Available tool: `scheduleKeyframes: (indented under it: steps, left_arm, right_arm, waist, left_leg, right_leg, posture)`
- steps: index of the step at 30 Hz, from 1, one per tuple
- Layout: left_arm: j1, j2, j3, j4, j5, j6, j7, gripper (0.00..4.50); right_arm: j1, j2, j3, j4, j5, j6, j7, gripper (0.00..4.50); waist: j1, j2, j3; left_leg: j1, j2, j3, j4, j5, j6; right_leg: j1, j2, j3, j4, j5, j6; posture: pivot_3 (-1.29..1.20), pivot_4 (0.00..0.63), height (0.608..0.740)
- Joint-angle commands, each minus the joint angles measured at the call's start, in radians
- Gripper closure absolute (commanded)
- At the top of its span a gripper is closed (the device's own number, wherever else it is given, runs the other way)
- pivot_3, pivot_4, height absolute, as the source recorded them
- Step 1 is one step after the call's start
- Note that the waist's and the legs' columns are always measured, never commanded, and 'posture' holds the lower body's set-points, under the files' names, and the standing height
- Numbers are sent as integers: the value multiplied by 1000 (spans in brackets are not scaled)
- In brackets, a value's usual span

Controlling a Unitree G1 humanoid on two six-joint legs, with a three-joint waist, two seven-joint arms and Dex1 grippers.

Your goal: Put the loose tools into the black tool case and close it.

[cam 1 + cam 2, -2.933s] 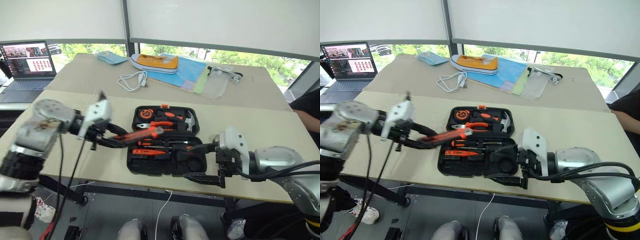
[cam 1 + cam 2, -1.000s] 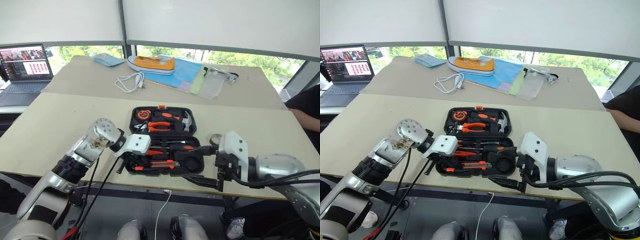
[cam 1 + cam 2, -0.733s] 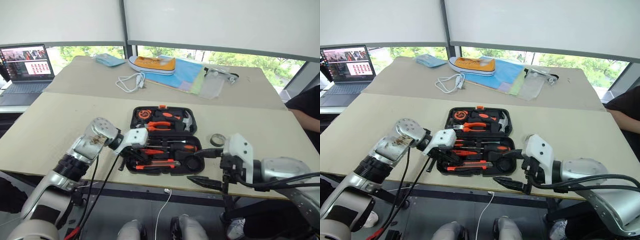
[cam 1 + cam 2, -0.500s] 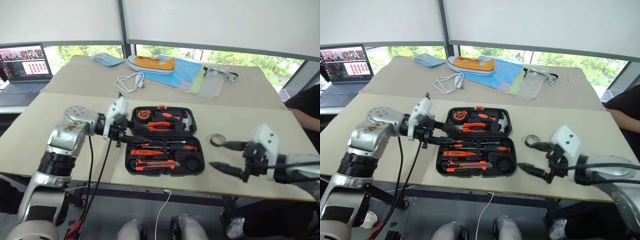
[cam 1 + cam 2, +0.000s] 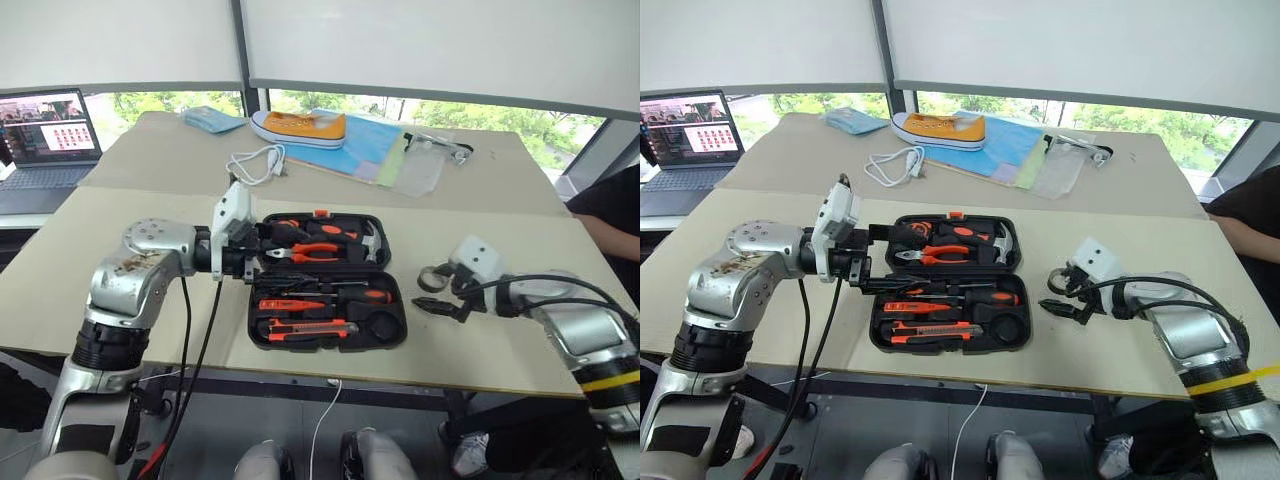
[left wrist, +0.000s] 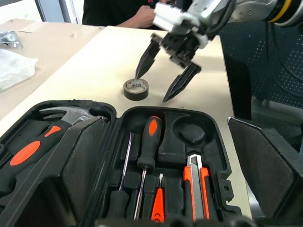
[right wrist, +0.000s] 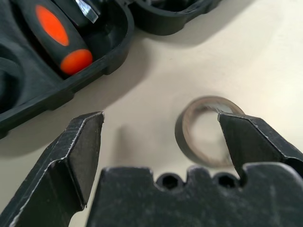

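- My left gripper [image 5: 872,258] hovers at the left end of the flat black plastic tool case [image 5: 385,335]. Its two black fingers are spread wide and hold nothing. I judge it is placed there to swing the far half over.
- The case lies open near the desk's [image 5: 120,235] front edge, with the tools seated in their moulded recesses so the halves can meet.
- Counting in the near half: two long steel-shaft screwdrivers, one [image 6: 148,147] with an orange-and-black handle, the other [image 6: 124,175] thinner; one slim red screwdriver [image 6: 158,210]; one orange-and-black utility knife [image 6: 194,179].
- In the far half: one pair of orange-handled pliers [image 5: 320,251] and one steel-headed hammer [image 5: 372,241].
- One small grey roll of tape [image 7: 207,131] lies loose on the desk, right of the case.
- My right gripper [image 5: 437,294] is beside that roll, its fingers apart and empty. I judge it is lined up to straddle the roll.
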Motion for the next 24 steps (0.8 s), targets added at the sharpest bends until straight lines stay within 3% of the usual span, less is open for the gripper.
scheduleKeyframes:
  steps: [1, 10, 15, 18, 24]
  left_arm:
    - [5, 17, 0, -35, 5, -30, 10, 0]
    - [28, 59, -42, -37, 24, -76, -33, 0]
    - [57, 110, -67, -9, 39, -134, -104, 0]
    - [40, 112, -74, 4, 36, -149, -125, 0]
    - [22, 96, -98, 36, 71, -204, -126, 0]
  right_arm:
    - [-37, 13, 23, 97, -62, -53, 24, 1463]
    - [-65, 43, -32, 107, -40, -45, 74, 4463]
    - [-78, 20, -158, -143, 188, 212, 170, 4463]
    - [6, -49, -128, -468, 297, 300, 241, 4463]
    - [86, -45, 2, -587, 183, 256, 146, 4463]
  waist:
    - [1, 0, 0]
    - [-3, 0, 0]
    - [-11, 3, 1]
    - [-7, 4, 2]
    - [3, 2, 1]
  left_leg:
    - [0, 0, 0, 0, 0, 0]
    - [1, 0, 0, 0, 0, 0]
    - [-1, 1, 1, 0, 0, -1]
    - [-2, 1, 0, 0, 1, -1]
    - [-2, 0, 0, 0, 0, -1]
  right_leg:
    - [0, 0, 0, 0, 0, 0]
    - [0, -2, 0, 2, 0, 0]
    - [-2, -2, 1, 2, 0, -1]
    - [-4, -2, 1, 2, 0, -1]
    - [-3, -2, 0, 2, -1, -1]
  posture:
    - [0, 150, 718]
    - [0, 150, 718]
    - [0, 150, 718]
    - [0, 150, 718]
    - [0, 150, 718]
